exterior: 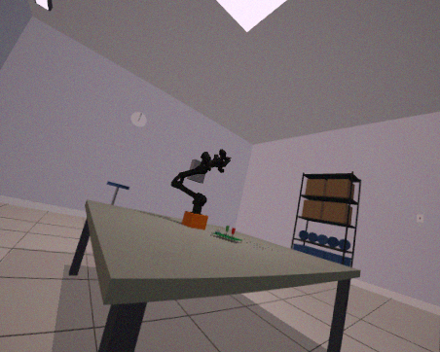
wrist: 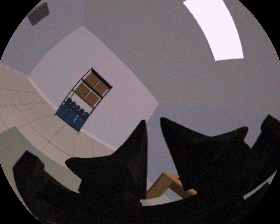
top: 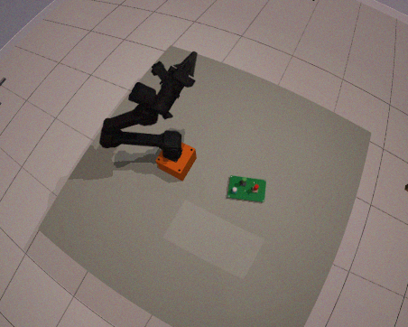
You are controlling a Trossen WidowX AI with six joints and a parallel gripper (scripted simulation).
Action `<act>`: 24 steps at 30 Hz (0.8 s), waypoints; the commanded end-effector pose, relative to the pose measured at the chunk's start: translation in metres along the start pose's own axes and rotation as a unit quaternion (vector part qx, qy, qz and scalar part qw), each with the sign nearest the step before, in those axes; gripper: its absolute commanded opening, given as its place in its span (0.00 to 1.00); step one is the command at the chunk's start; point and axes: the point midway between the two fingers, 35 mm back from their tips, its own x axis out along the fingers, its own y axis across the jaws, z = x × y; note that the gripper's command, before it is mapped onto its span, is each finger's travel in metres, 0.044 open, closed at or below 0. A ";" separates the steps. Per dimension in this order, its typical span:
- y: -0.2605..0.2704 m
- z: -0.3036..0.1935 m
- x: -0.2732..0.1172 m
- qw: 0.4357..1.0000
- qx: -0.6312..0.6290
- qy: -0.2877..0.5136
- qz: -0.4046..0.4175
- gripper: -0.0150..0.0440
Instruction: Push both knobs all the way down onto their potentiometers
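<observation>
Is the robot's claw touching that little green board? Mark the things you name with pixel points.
No, the gripper (top: 195,55) is raised beyond the orange base (top: 180,169), well away from the green board (top: 247,197).

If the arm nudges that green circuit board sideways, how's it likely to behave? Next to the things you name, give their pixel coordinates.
The green circuit board (top: 260,197) (exterior: 236,239) looks thin and flat, so it probably slides rather than rolls. Being small, it's likely light and easily shifted.
</observation>
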 end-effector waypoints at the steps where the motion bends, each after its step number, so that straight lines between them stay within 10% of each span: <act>1: -0.002 -0.021 0.006 0.998 0.046 0.032 -0.003 0.25; 24: -0.022 -0.132 0.023 0.902 0.366 0.214 -0.086 0.25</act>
